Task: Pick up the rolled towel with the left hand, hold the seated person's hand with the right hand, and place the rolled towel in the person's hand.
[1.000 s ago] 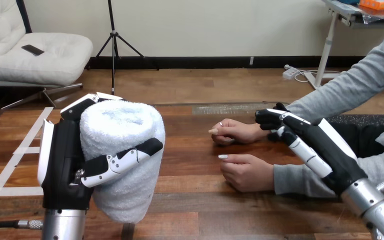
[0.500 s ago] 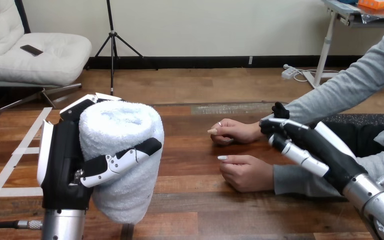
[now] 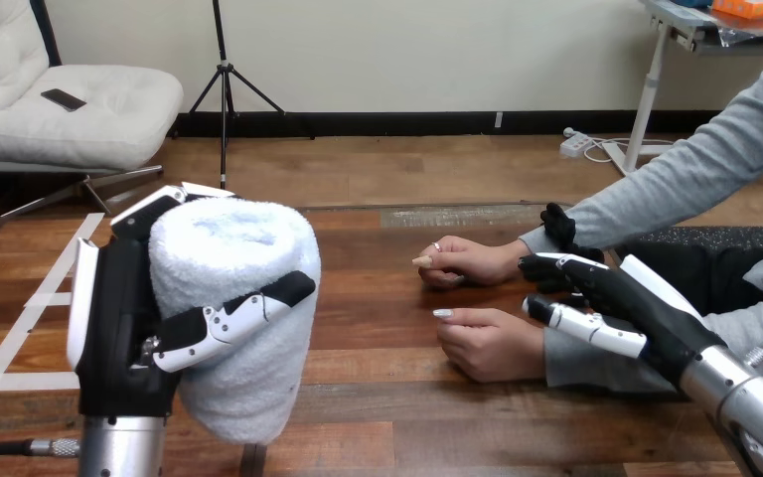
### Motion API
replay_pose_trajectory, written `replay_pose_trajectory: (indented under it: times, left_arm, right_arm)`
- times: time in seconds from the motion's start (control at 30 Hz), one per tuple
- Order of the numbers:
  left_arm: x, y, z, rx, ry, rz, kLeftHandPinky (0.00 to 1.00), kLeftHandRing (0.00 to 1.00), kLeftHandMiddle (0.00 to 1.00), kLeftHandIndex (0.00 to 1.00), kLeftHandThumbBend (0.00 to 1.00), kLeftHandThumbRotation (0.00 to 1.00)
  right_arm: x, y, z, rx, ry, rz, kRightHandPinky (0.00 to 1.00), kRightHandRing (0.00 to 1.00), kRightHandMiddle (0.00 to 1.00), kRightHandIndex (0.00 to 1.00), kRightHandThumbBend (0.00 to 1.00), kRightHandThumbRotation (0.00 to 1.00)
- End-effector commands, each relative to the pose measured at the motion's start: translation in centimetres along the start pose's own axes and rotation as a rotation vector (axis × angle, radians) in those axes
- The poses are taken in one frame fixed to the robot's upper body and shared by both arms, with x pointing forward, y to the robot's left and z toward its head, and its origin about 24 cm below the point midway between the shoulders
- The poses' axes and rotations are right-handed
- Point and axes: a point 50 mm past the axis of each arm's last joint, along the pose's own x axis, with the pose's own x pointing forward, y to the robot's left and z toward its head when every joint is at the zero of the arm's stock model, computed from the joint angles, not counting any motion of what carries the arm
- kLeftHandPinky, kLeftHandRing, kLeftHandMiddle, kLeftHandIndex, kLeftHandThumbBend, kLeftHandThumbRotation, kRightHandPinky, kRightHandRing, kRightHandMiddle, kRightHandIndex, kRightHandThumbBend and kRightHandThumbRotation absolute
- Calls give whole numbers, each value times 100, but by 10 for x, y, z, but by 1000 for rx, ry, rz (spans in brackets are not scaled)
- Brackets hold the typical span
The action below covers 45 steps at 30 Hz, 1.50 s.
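- Head view, quick rundown: the robot's left hand (image 3: 124, 318) is up close at the view's left, with the rolled towel (image 3: 230, 248) in its grasp.
- The towel is white and fluffy, rolled into a fat cylinder and standing more or less upright, leaning a bit. Its spiral end faces up.
- The left hand is clamped on it: the thumb (image 3: 238, 316) wraps across the front of the roll, and the fingers (image 3: 164, 204) come round the back, tips poking out at the top edge.
- The towel's bottom end hangs in front of the wooden table (image 3: 387, 397). Can't tell whether it touches the wood.
- The person's two hands lie on the table at the view's right, both with loosely curled fingers. The farther hand (image 3: 467, 260) is just behind the nearer hand (image 3: 487, 343), a strip of bare wood between them.
- The robot's right hand (image 3: 636, 303) reaches in from the lower right, and sits over the grey sleeve (image 3: 576, 363) at the nearer hand's wrist.
- Its fingers are spread apart and fairly straight, pointing left, not wrapped around anything. One lies along the top of that sleeve; whether it presses on it, I can't tell.
- Towel and the person's hands are well apart.
- White tape strips (image 3: 35, 298) run over the table at the far left.
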Motion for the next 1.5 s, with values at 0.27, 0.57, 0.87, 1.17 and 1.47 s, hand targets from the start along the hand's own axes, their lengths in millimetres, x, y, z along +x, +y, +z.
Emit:
replay_pose_trajectory:
  times: [0.27, 0.57, 0.87, 1.17, 1.47]
  left_arm:
    - [18, 4, 10, -5, -108, 19, 26, 32, 39, 43, 64, 0]
    - [19, 5, 8, -8, -106, 20, 26, 31, 39, 43, 65, 0]
    - [19, 6, 8, -5, -106, 19, 26, 32, 39, 44, 65, 0]
    - [21, 5, 8, -6, -108, 14, 27, 32, 39, 44, 66, 0]
    - [21, 5, 9, -4, -110, 9, 27, 32, 39, 43, 66, 0]
  right_arm:
    - [14, -27, 15, -96, 28, -21, 82, 88, 89, 88, 90, 35]
    - [16, -29, 12, -147, 93, 14, 83, 89, 91, 90, 95, 32]
    - [19, -31, 10, -211, 156, 51, 84, 90, 91, 91, 98, 30]
    - [22, -33, 9, -289, 205, 81, 82, 90, 91, 91, 99, 26]
    - [24, -36, 11, -367, 234, 105, 81, 89, 91, 91, 100, 28]
